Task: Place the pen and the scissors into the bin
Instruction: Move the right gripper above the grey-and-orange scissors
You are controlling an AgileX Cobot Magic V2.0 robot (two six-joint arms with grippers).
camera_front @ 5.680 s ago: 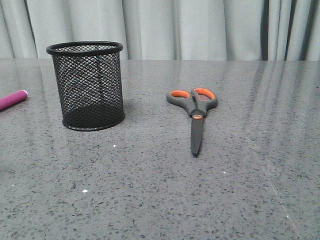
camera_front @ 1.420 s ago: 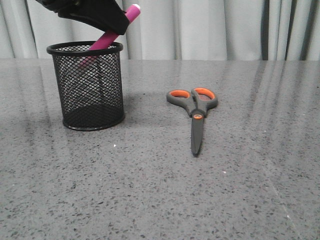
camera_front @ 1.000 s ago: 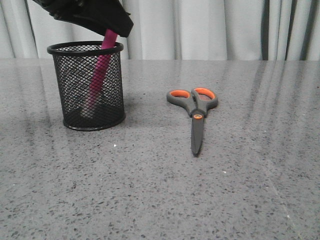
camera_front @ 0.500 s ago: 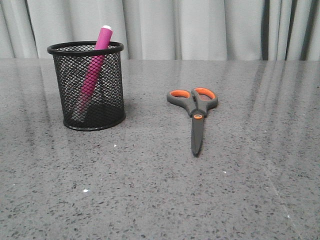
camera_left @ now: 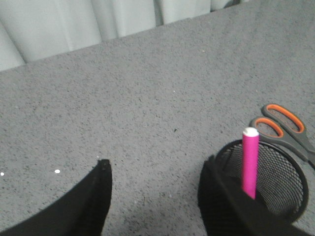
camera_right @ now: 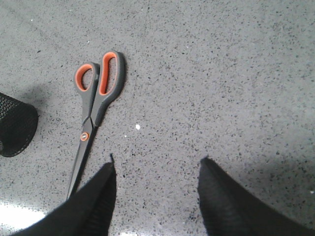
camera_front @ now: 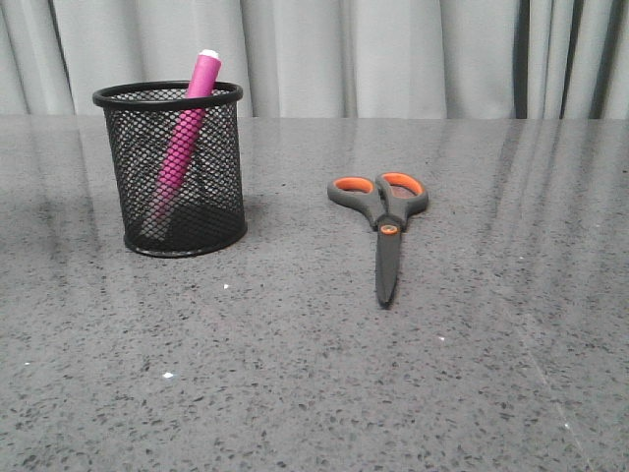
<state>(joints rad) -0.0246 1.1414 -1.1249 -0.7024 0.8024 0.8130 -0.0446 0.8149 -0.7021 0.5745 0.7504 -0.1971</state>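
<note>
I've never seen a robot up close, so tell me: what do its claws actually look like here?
Only the wrist views show them. The left claw and the right claw each appear as two broad, matte black fingers that taper to blunt tips. They look plain: no markings, cables or coloured parts are visible. The rest of each arm is out of view.

I read this as a lab-style tabletop test setup, not a home: bare grey speckled stone-look table [camera_front: 314,393], plain pale pleated curtain [camera_front: 393,59] closing off the whole back, only desk stationery laid out. I can't tell the room beyond that.
</note>
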